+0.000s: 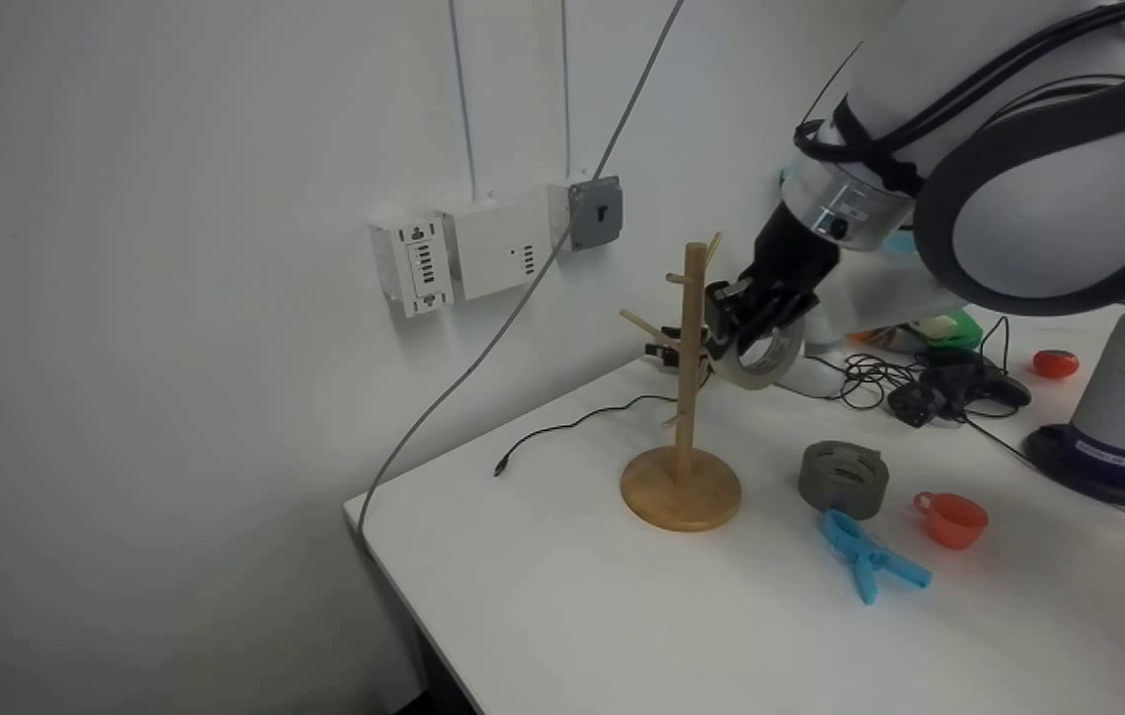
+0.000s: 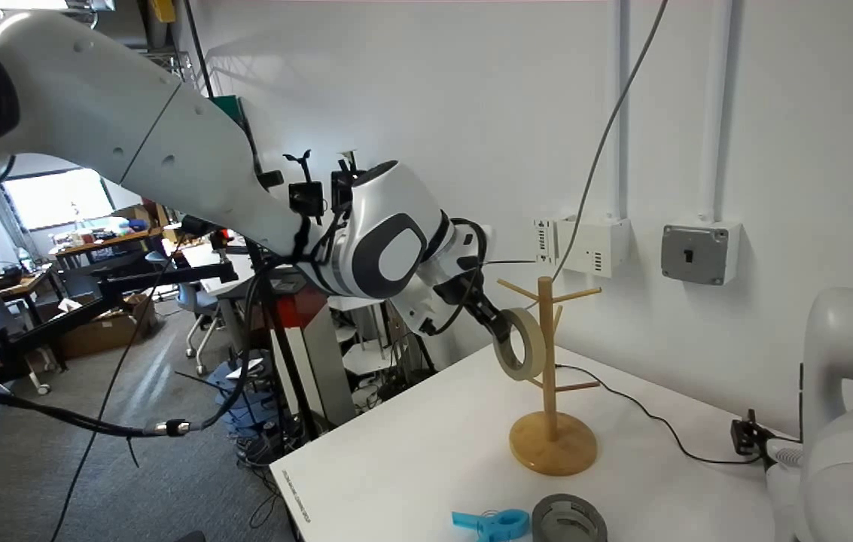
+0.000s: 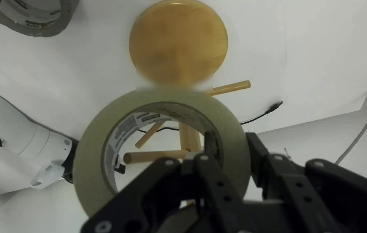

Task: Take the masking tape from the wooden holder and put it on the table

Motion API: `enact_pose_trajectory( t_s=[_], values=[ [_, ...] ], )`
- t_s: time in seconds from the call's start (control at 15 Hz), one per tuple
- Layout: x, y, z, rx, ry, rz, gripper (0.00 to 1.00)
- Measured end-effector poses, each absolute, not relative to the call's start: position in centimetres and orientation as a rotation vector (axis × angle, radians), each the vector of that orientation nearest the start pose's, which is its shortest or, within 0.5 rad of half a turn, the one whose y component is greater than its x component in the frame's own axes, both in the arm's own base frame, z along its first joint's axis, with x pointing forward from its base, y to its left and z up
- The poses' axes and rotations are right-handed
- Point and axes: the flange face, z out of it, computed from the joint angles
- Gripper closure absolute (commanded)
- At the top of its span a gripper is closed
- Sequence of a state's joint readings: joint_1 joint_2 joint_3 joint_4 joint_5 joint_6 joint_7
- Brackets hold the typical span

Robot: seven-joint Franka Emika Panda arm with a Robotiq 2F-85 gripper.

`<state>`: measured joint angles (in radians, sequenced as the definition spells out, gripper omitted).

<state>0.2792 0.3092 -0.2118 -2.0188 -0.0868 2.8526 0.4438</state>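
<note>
Nearest me one blue plastic clamp (image 1: 863, 556), one small orange-red cup (image 1: 955, 523), one round dark grey tape roll (image 1: 842, 487), on one white table (image 1: 681, 616), beyond them one round-based light wooden holder (image 1: 688, 397), up close beside it one flat pale cream masking-tape ring (image 3: 91, 158), rim pinched in one black gripper (image 3: 232, 152)

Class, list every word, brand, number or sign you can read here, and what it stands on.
None can be read with certainty; these are too small or blurred:
Inside the masking tape, wrist view: printed label.
Inside the grey tape roll, wrist view: print.
On the white table near its edge, exterior view: a line of print.
On the robot base's blue band, exterior view: lettering.
</note>
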Motion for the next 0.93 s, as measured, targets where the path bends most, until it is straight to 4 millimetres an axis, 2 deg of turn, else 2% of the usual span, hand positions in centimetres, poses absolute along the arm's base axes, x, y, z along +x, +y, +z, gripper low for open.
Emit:
enact_pose_trajectory(
  t_s=[0.47, 0.67, 0.93],
  values=[
    [60.5, 5.0, 36.0, -2.977, 0.425, -0.768, 0.93],
    [58.9, 4.9, 35.0, -2.999, 0.428, -0.693, 0.93],
    [56.9, 6.1, 32.7, -3.042, 0.408, -0.522, 0.93]
  ],
)
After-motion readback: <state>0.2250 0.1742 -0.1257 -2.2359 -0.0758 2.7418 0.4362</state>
